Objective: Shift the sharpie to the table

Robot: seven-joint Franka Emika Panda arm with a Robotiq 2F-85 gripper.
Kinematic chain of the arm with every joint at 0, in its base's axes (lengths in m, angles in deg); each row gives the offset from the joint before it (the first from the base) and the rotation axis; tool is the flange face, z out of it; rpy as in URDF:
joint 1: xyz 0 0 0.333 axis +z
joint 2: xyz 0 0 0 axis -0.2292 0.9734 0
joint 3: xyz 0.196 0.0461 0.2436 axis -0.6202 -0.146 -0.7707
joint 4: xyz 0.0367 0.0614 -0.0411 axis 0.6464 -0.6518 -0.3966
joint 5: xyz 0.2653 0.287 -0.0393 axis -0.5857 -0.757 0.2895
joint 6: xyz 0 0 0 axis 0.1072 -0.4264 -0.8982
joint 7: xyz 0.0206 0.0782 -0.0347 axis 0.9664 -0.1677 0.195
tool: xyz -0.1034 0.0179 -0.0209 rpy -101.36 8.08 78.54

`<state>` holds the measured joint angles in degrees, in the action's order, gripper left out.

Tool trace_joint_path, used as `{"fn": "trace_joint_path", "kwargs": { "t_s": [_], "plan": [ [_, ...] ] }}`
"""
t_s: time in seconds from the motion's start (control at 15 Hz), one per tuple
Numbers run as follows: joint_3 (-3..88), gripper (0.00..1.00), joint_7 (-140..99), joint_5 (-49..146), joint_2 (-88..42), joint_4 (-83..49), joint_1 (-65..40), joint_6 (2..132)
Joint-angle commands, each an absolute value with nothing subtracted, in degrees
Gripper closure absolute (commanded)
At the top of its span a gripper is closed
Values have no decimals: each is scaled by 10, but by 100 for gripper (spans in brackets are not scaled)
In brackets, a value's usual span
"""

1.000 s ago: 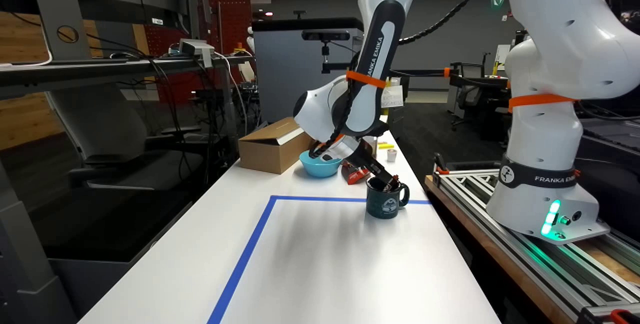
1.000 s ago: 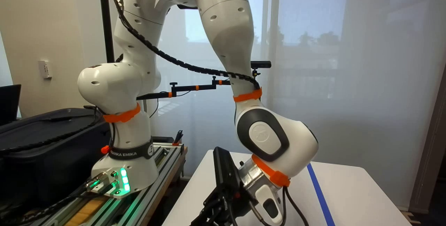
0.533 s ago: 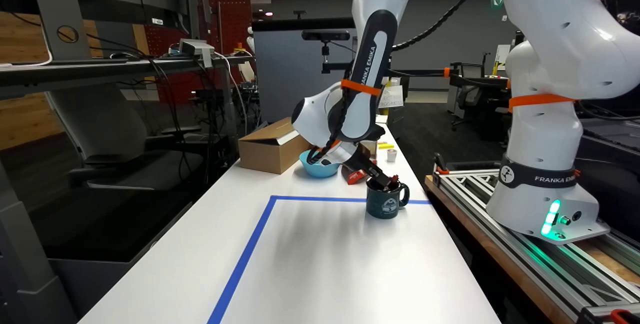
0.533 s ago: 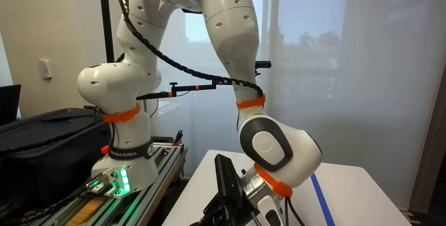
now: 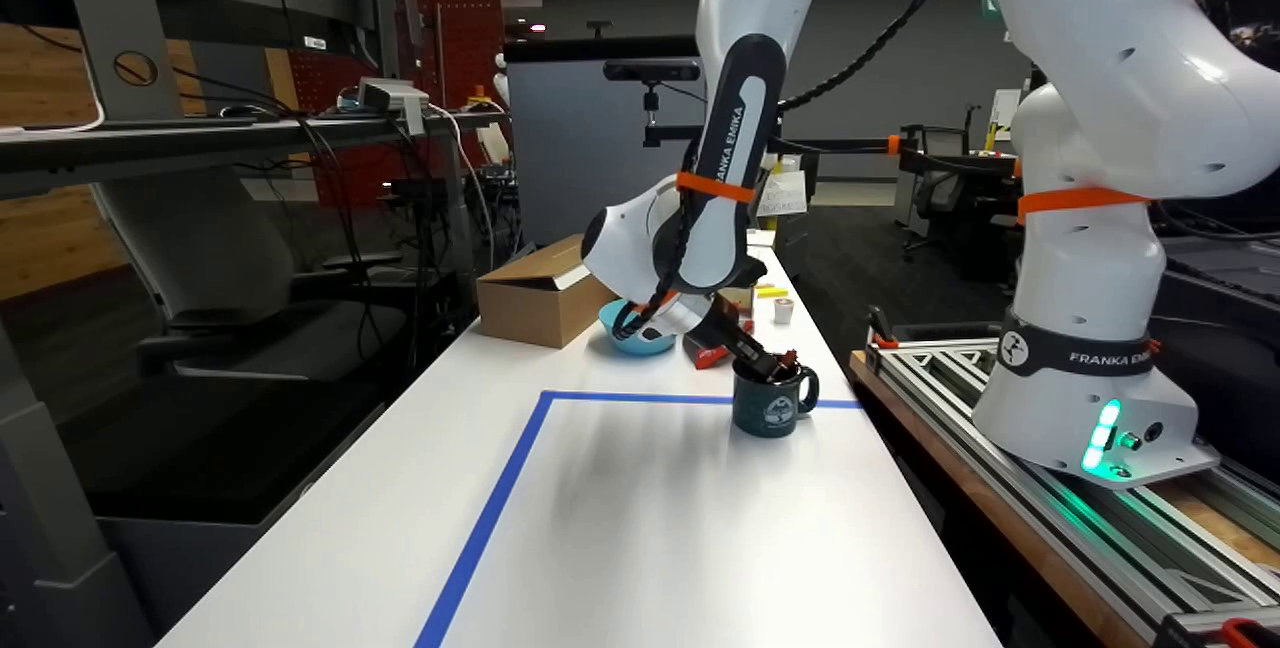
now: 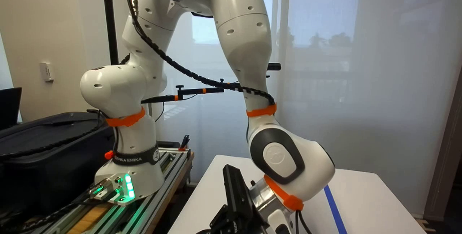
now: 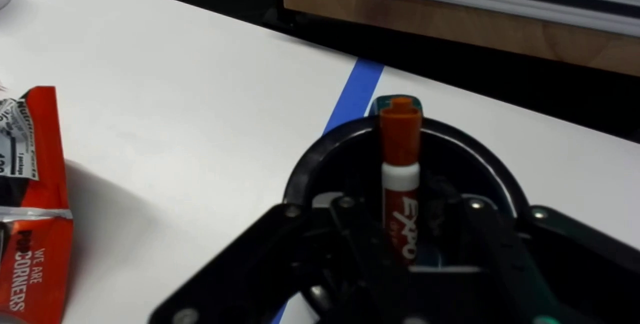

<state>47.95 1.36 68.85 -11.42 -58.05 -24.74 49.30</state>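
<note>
Orange-capped, maroon-barrelled plastic marker (image 7: 401, 139): inside the round dark-green handled mug (image 5: 764, 406).
Black two-fingered gripper (image 7: 404, 203): lower than a second ago, spread either side of the marker, apparently not gripping.
Long white blue-taped tabletop (image 5: 620, 518): delivery not yet begun; grasp seems near.

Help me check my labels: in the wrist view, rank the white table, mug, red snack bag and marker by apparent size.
1. White table
2. Mug and red snack bag: unsure, as the mug is partly covered, the bag cut off
3. Marker
</note>
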Motion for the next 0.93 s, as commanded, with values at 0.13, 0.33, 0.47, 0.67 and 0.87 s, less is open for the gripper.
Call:
{"fn": "trace_joint_path", "kwargs": {
  "t_s": [0.13,0.33,0.47,0.67,0.87],
  "plan": [
    [477,75,26,692,-106,-579,-250,489],
    [477,99,26,695,-125,-592,-248,493],
    [477,95,25,697,-142,-601,-247,492],
    [478,95,29,696,-172,-617,-248,486],
    [480,95,37,695,-216,-643,-248,478]
  ]
}}
